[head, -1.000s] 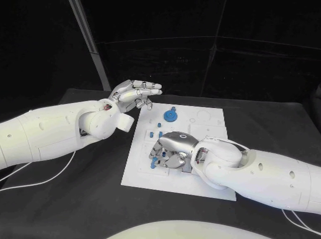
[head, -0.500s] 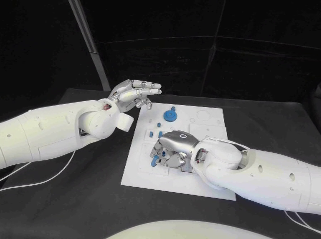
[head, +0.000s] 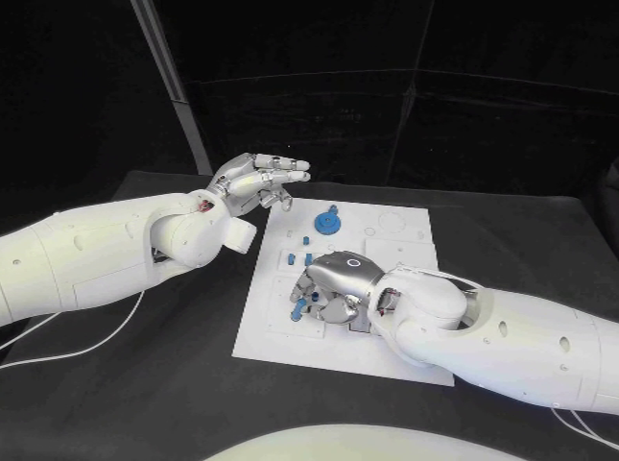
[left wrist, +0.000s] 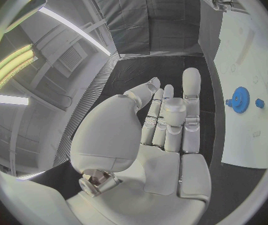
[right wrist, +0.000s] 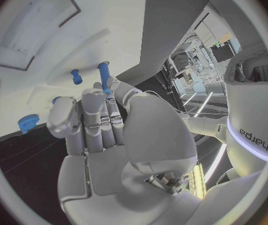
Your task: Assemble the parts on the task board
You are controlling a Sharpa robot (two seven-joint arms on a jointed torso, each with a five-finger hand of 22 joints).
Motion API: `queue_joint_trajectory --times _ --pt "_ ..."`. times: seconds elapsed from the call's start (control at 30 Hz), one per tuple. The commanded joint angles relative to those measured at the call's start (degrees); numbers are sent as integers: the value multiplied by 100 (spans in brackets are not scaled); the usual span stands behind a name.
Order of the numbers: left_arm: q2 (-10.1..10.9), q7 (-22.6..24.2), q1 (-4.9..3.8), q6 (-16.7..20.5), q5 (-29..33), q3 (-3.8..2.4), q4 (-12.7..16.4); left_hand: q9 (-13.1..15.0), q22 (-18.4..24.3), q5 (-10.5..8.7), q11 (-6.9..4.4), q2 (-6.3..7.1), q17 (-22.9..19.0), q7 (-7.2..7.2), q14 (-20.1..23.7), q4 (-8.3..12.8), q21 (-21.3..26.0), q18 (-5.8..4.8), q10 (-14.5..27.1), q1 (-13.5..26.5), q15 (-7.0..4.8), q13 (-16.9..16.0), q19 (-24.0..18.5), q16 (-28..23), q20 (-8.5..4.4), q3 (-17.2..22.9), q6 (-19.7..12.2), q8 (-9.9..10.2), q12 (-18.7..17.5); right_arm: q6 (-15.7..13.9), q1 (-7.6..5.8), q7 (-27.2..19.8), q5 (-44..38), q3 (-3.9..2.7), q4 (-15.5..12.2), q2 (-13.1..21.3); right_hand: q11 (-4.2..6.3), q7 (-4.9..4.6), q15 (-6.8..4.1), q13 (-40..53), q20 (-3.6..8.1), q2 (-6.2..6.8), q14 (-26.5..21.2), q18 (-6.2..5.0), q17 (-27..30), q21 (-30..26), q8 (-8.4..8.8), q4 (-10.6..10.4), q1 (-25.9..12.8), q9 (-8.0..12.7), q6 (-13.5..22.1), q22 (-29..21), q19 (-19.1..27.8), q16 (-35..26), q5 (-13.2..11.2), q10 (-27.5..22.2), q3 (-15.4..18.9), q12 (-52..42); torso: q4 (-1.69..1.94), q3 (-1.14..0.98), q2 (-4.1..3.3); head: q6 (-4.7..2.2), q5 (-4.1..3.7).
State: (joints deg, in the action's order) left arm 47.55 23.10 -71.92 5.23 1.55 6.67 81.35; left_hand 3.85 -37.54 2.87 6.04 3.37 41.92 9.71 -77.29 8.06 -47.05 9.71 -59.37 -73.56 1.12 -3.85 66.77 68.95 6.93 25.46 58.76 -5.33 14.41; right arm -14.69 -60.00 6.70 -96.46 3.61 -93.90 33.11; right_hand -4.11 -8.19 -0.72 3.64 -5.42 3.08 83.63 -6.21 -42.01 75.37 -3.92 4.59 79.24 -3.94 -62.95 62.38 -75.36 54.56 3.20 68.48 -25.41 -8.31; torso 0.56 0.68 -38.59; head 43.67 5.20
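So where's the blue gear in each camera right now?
Head view: blue gear at the task board's far end, near the left hand.
Left wrist view: gear beside the fingertips.
Right wrist view: gear by the board's edge.
Shared landmark: the white board.

We see the task board (head: pixel 392 226), a white rectangular plate lying flat mid-table, long axis running roughly 12 to 6, with shallow recesses on its face. Blue gear (head: pixel 328 223) sits flat on the board toward 12 o'clock, a small knob at its 12 o'clock edge. Small blue pegs (head: pixel 301 259) stand just at 6 of the gear. Another blue part (head: pixel 299 307) sits further toward 6, near the board's 9 o'clock edge; we can't tell its shape.
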Motion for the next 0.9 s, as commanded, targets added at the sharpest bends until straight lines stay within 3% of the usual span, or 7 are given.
queue_joint_trajectory --times 0.03,0.33,0.7,0.9 --pt "-7 36 -8 -53 -9 -5 1 -3 7 1 13 -10 -1 14 39 1 30 80 34 -26 -4 6 -37 -21 -8 -22 -27 23 12 265 -7 106 -145 -2 -9 -21 -23 -35 5 8 4 36 34 59 16 26 -16 -10 2 -7 -17 -3 -22 5 14 9 -35 29 7 5 -2 1 -9" --pt "-4 31 -8 -57 -9 -5 6 -3 7 1 13 -10 -1 14 39 1 30 80 34 -26 -4 6 -37 -21 -8 -22 -27 23 12 552 -8 255 -454 -3 -10 -116 -25 -33 9 7 -2 90 12 51 70 13 -5 -13 -48 -4 -9 -34 6 -27 4 10 -28 55 4 8 0 9 -12" --pt "4 16 -8 -66 -9 -5 9 -3 7 1 13 -10 -1 14 39 1 30 80 34 -26 -4 6 -37 -21 -8 -22 -27 23 12 184 -7 140 -662 -2 -35 -201 -98 -58 70 -13 -49 279 -184 -56 558 -307 33 -27 -197 14 110 -582 381 -409 -14 -265 -48 262 6 4 4 -5 -20" --pt "8 8 -8 -72 -9 -5 12 -3 7 1 13 -10 -1 14 39 1 30 80 34 -26 -4 6 -37 -21 -8 -22 -27 23 12 6 -8 127 -599 -2 -22 -191 -210 -126 176 -1 -144 463 -513 -231 1140 -912 42 -71 -328 30 715 -1499 967 -944 -23 -912 144 437 4 6 3 -15 -24"
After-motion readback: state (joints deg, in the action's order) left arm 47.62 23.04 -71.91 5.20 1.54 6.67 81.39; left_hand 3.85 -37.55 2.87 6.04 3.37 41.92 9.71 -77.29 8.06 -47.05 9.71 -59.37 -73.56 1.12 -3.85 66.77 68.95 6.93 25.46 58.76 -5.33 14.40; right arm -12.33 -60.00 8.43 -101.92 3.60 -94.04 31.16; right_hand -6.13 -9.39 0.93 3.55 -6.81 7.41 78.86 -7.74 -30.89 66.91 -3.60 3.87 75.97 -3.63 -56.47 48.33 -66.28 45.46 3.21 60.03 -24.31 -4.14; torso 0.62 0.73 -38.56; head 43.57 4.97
